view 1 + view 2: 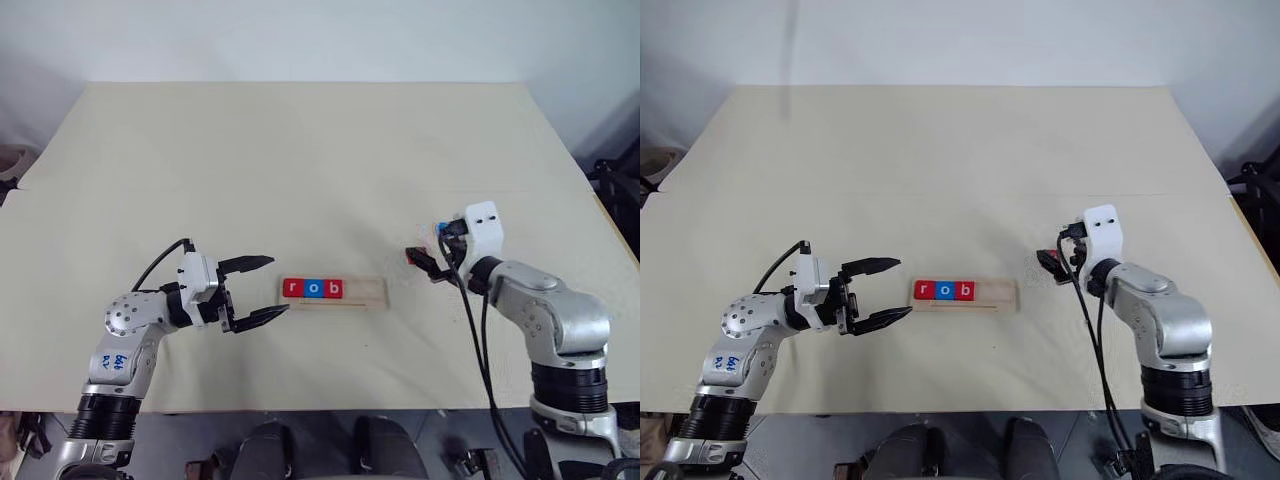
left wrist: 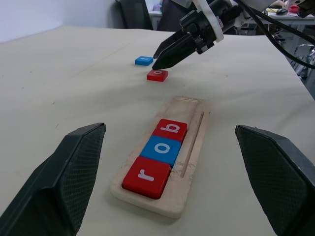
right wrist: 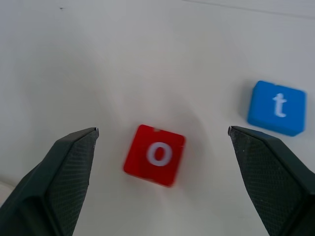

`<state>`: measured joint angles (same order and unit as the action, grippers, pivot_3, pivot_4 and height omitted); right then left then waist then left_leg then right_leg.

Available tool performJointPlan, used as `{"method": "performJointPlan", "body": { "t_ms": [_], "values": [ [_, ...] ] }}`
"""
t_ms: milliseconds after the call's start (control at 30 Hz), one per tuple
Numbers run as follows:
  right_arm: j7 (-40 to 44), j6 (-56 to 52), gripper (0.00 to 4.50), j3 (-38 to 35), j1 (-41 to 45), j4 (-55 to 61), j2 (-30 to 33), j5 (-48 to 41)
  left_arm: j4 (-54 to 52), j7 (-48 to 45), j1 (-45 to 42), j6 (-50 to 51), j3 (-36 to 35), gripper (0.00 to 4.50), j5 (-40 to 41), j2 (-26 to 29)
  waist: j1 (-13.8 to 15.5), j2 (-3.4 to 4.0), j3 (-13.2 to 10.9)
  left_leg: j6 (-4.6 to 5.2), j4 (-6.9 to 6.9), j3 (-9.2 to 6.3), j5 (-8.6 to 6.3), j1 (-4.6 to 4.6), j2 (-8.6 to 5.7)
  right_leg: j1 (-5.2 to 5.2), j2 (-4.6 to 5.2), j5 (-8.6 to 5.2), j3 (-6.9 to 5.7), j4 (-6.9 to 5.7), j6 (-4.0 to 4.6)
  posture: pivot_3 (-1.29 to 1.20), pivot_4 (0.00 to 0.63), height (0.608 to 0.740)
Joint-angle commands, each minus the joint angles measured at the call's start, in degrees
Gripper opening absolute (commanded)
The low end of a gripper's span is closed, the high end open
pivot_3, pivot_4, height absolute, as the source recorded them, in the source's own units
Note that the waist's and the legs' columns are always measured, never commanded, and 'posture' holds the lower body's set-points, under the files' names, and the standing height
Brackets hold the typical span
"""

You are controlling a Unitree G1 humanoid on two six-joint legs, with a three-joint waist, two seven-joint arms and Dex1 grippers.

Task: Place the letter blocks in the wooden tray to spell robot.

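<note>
The wooden tray point(image 1: 334, 292) lies on the bench point(image 1: 300, 160) between the two arms, and its groove is filled from the robot's left end with a red r point(image 2: 146, 177), a blue o point(image 2: 161, 148) and a red b point(image 2: 170, 130); the two remaining places are bare. The red o block point(image 3: 154, 155) and the blue t block point(image 3: 276, 107) lie loose on the bench, beyond the tray's bare end. The right hand point(image 2: 158, 58) is held just above the red o with its fingers wide apart, apparently so that this tile can be taken next. The left hand point(image 1: 262, 289) is kept level beside the tray's filled end, fingers apart and holding nothing.
</note>
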<state>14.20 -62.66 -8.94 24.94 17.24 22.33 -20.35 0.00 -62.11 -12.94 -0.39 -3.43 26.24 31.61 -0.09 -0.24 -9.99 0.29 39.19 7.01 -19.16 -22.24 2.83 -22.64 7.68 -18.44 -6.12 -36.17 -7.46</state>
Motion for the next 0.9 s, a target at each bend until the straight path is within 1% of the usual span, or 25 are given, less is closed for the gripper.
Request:
{"method": "performJointPlan", "body": {
  "t_ms": [33,100,200,333,400,433,633,767,900],
  "values": [
    [-5.9,-0.07,4.43,0.16,-0.38,2.5,-3.35,2.66,-2.8,0.02,0.31,0.04,-0.81,4.5,0.55,0.56,-0.11,0.0,0.0,0.0,0.0,0.0,0.0,0.0,0.0,0.0,0.0,0.0,0.0,-0.01,0.0,0.0,0.15,0.74],
    [-7.7,0.57,4.43,0.85,-0.88,2.08,-5.13,3.73,-3.11,0.1,0.31,0.24,-0.74,4.5,0.58,0.55,-0.13,0.0,0.0,0.0,-0.02,0.0,0.0,0.0,0.01,-0.02,-0.01,0.0,0.0,-0.01,0.0,0.0,0.15,0.74],
    [-9.21,-0.2,3.82,1.32,-1.22,2.29,-6.88,4.33,-3.43,0.22,0.19,0.51,-0.78,4.5,0.59,0.53,-0.25,0.01,0.0,0.0,-0.02,0.01,0.0,-0.04,0.01,-0.06,-0.01,0.0,0.01,-0.01,0.0,0.0,0.15,0.74],
    [-9.53,-1.32,2.52,1.71,-1.69,3.51,-7.57,4.37,-3.49,0.33,0.02,0.68,-1.18,4.5,0.62,0.7,-0.31,0.01,0.01,0.0,-0.03,0.01,0.0,-0.04,0.02,-0.06,-0.04,0.0,0.0,-0.01,0.0,0.0,0.15,0.74],
    [-9.6,-1.58,1.77,1.63,-1.74,4.19,-7.67,4.4,-3.48,0.38,0.08,0.7,-1.26,4.5,0.61,0.69,-0.34,0.01,0.01,0.0,-0.03,0.01,0.0,-0.04,0.02,-0.06,-0.04,0.0,0.01,-0.01,0.0,0.0,0.15,0.74],
    [-9.58,-1.75,1.49,1.33,-1.79,4.74,-7.57,4.35,-3.49,0.41,0.15,0.66,-1.23,4.5,0.58,0.64,-0.34,0.01,0.01,0.0,-0.03,0.0,0.0,-0.04,0.02,-0.07,-0.04,0.0,0.0,-0.01,0.0,0.0,0.15,0.74],
    [-9.32,-6.77,1.45,-2.15,-4.1,11.75,-5.67,3.51,-2.25,-0.09,-0.38,0.52,-0.31,4.5,0.57,-0.15,-0.12,0.01,0.0,0.0,-0.04,-0.02,0.0,-0.05,0.02,-0.08,-0.03,0.0,0.01,0.0,0.0,0.0,0.15,0.74],
    [-8.63,-14.32,1.45,-4.76,-10.06,22.46,-5.68,1.69,-0.3,-1.55,-2.14,0.59,0.98,4.5,0.51,-1.0,0.03,0.01,0.01,0.01,-0.05,-0.03,0.0,-0.1,0.01,-0.08,-0.02,0.0,-0.03,0.05,0.0,0.0,0.15,0.74],
    [-8.13,-19.71,1.45,-5.33,-15.64,29.52,-7.63,0.39,1.4,-2.98,-3.57,0.6,1.75,4.5,0.39,-1.48,-0.16,0.01,0.01,0.01,-0.07,-0.04,0.0,-0.09,0.01,-0.08,-0.05,0.0,-0.02,0.06,0.0,0.0,0.15,0.74]
  ]
}}
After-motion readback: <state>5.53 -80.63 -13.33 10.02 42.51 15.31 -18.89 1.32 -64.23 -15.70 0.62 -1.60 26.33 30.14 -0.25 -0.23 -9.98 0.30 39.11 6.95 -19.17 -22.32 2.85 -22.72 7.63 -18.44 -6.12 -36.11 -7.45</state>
